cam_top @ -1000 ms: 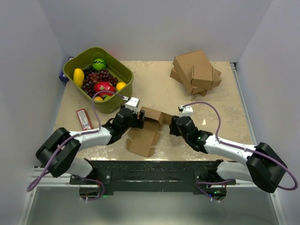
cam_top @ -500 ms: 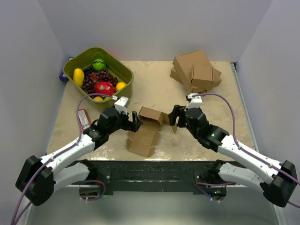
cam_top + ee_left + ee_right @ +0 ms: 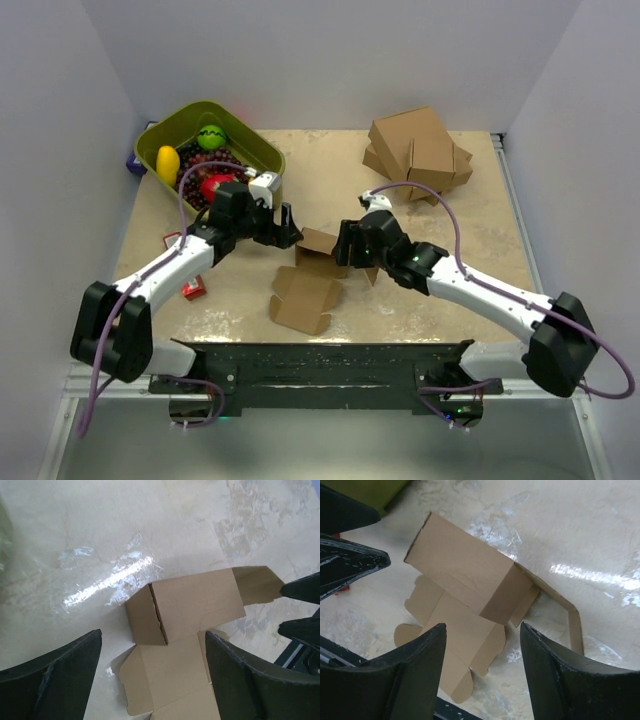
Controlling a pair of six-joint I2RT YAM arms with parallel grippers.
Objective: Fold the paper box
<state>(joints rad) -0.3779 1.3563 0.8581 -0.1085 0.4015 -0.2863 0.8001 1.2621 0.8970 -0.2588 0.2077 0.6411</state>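
Note:
The paper box (image 3: pixel 308 283) is a brown cardboard piece lying mid-table. Its far part is folded into a low open tube (image 3: pixel 192 602); its near panels and flaps (image 3: pixel 452 645) lie flat. A loose side flap (image 3: pixel 572 620) rests on the table at the right end. My left gripper (image 3: pixel 285 228) hovers open over the box's left end, fingertips (image 3: pixel 95 645) either side of the flat panel and holding nothing. My right gripper (image 3: pixel 345 245) hovers open over the right end, its fingers (image 3: pixel 427 650) straddling the tube's corner, also holding nothing. The two grippers face each other across the box.
A green bin (image 3: pixel 262 150) of toy fruit stands at the far left, close behind the left arm. A pile of larger brown cartons (image 3: pixel 418 150) sits at the far right. A red packet (image 3: pixel 193 290) lies partly under the left forearm. The table's black near edge (image 3: pixel 320 360) runs below the box.
Both arms have swung away from the near edge and risen over the box. The left gripper moved toward the bin side; the right gripper moved left over the tube. Both jaws stand wider.

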